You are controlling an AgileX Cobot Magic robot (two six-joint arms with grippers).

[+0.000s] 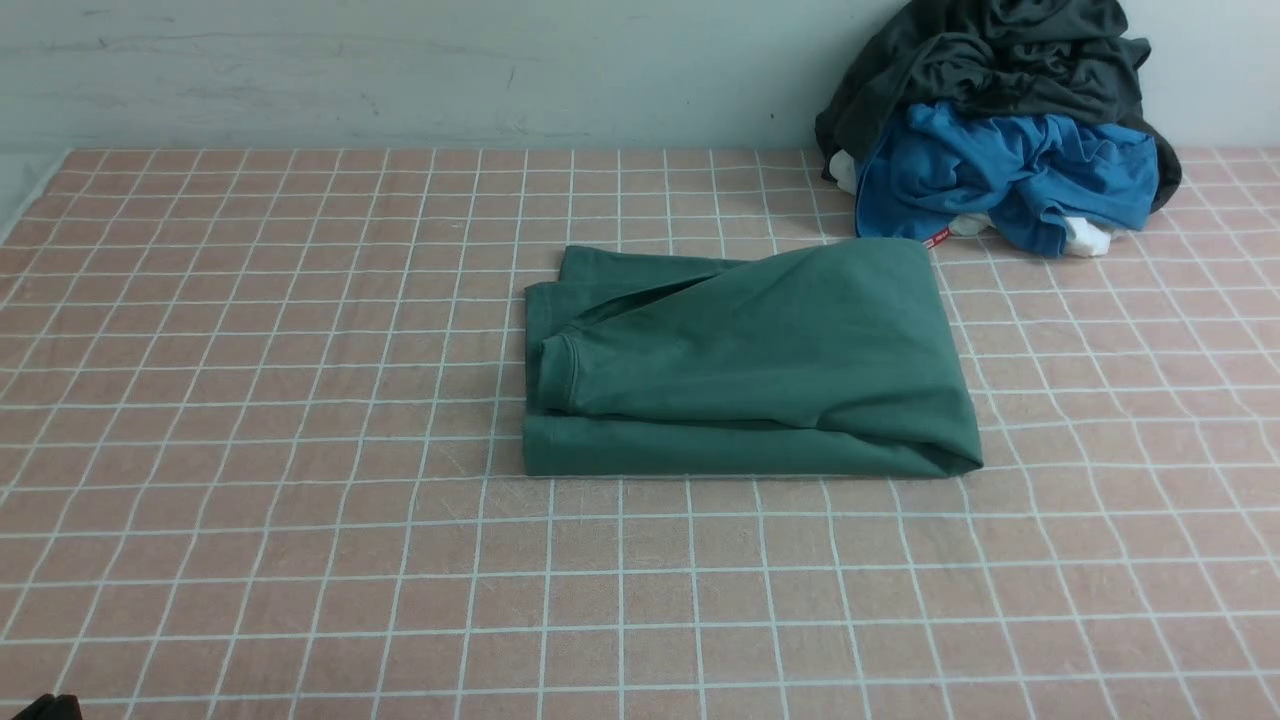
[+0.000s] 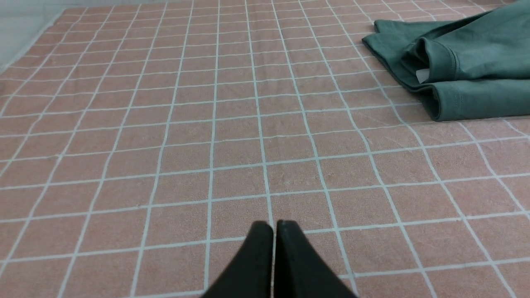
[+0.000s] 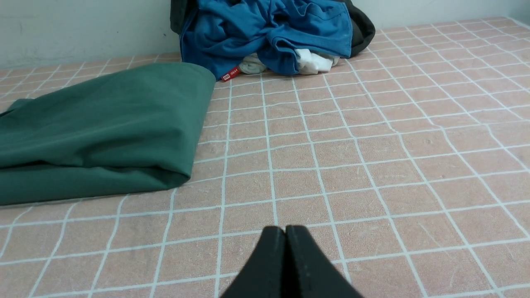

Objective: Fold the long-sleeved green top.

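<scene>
Front view: the top (image 1: 750, 370) lies folded into a compact rectangle near the middle of the cloth (image 1: 250, 400), its long axis running left to right. A cuffed sleeve end (image 1: 558, 372) rests on its left part, and the right end is a rounded fold. Far right, against the wall, sits a pile of a blue garment (image 1: 1010, 175) under a dark grey garment (image 1: 990, 60), just beyond the top's far right corner. Neither gripper shows here (only a dark scrap at the near left edge, which I cannot identify).

Left wrist view: the left gripper (image 2: 274, 227) has its 2 fingers pressed together, holding nothing, over bare cloth. The top (image 2: 468, 70) lies ahead of it and off to the right, well apart, with its left end and the cuff facing this arm.

Right wrist view: the right gripper (image 3: 285, 231) is likewise closed and empty over bare cloth. The top (image 3: 103, 124) lies ahead and to its left, near but not touching, its rounded right end closest to this arm.

Judging from how it lies, the fold looks finished or nearly so. If 1 more fold is wanted, it would go across the long axis, and each arm stands on its own side of the top, the right one seemingly nearer.
</scene>
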